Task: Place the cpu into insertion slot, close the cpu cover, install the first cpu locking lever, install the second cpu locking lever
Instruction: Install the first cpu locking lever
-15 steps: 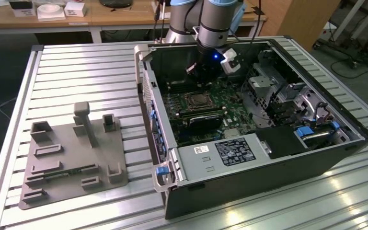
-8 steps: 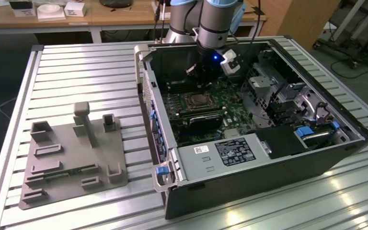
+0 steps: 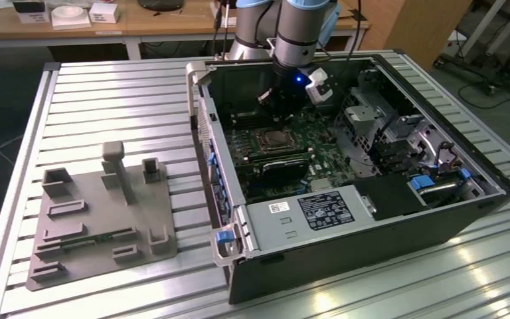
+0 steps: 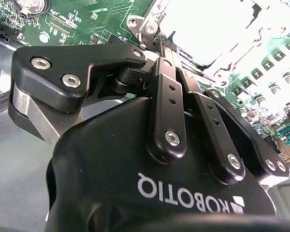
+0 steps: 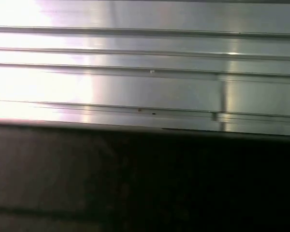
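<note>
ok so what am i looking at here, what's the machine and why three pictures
It's a robot arm reaching into an open computer case lying on a ribbed metal table. The exterior view comes from a camera off the arm; both wrist views ride on it. The second wrist view looks along the black gripper, shut, nothing visibly held, its tip by the bright socket on the green board. The first wrist view sees table slats. The grey tray looks like a parts holder.
</note>
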Motion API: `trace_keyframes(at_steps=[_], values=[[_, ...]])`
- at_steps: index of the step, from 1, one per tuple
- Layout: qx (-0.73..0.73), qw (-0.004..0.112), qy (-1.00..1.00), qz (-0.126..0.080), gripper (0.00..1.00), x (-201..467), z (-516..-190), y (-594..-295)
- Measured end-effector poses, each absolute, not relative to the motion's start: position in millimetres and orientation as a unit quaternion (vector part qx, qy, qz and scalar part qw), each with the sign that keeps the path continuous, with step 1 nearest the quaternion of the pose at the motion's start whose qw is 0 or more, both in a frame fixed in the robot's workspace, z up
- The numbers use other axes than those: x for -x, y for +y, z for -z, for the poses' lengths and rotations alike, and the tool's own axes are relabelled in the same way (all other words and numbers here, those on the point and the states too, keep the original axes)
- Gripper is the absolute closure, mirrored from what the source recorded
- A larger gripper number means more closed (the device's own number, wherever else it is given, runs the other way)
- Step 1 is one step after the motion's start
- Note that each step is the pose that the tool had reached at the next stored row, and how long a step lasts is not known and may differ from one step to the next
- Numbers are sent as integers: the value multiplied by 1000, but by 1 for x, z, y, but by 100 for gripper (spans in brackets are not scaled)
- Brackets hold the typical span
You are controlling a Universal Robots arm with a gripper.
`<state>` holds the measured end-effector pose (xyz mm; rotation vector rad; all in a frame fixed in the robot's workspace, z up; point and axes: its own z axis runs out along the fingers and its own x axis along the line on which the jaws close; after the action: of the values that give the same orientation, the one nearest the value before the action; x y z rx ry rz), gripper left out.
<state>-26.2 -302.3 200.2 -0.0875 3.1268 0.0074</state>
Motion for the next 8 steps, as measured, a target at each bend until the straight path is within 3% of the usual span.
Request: trace_keyframes(at_steps=[8], values=[[28, 7, 1000, -2, 89, 28, -213, -302]])
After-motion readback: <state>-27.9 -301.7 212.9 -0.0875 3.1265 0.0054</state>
